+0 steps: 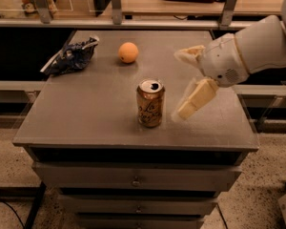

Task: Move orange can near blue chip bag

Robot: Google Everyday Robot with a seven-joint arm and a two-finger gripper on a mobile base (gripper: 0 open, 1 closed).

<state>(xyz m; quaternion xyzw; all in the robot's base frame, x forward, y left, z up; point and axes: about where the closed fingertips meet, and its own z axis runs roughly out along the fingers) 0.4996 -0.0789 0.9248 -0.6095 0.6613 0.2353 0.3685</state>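
Hovering tool (180, 84) beside orange can (150, 103), fingers (196, 97) spread, blue chip bag (71, 57) distant

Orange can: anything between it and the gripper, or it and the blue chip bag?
Nothing visible. The gripper, fingers open, hangs just right of the orange can. The path to the blue chip bag at far left is free; the orange fruit sits farther back, off it.
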